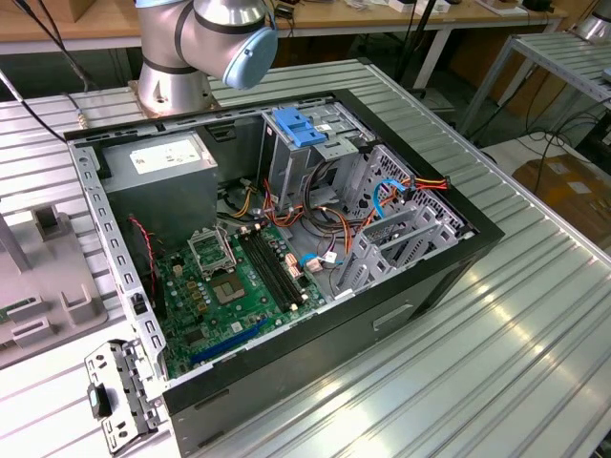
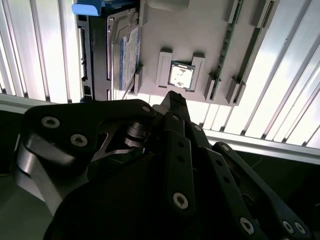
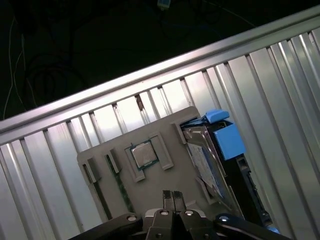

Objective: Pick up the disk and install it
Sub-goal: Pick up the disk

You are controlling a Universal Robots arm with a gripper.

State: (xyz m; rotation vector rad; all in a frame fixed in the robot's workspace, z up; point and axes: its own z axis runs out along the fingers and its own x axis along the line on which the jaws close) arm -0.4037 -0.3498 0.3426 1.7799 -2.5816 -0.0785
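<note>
- Over the grey tray (image 3: 165, 127) hangs the gripper (image 3: 173, 196), its two fingertips pressed together with nothing held between them.
- In both wrist views the fingertips sit above a bare part of the tray, just beside the square recess that holds a processor chip (image 3: 143, 154).
- The disk (image 3: 206, 162) stands on edge in a slot at one side of the tray, near the gripper but apart from it. Its white label faces the chip.
- Blue plastic rails (image 3: 227, 137) frame the disk on the side turned away from the tray's middle. In the second wrist view one blue end (image 2: 87, 8) pokes out past the disk (image 2: 129, 55).
- Across the tray from the disk, beyond the chip, a memory stick (image 3: 121, 192) stands on edge in a narrow slot.
- The tray lies flat on a ribbed metal table (image 3: 280, 100).
- In the exterior view an open computer case (image 1: 401, 305) lies on the same table, to the exterior view's right of the tray (image 1: 38, 286).
- Inside the case are a green motherboard (image 1: 229, 286), a grey power-supply box (image 1: 158, 167) and a light-blue bracket (image 1: 299, 126).
- The arm's base (image 1: 177, 57) stands behind the case, well apart from the tray.
</note>
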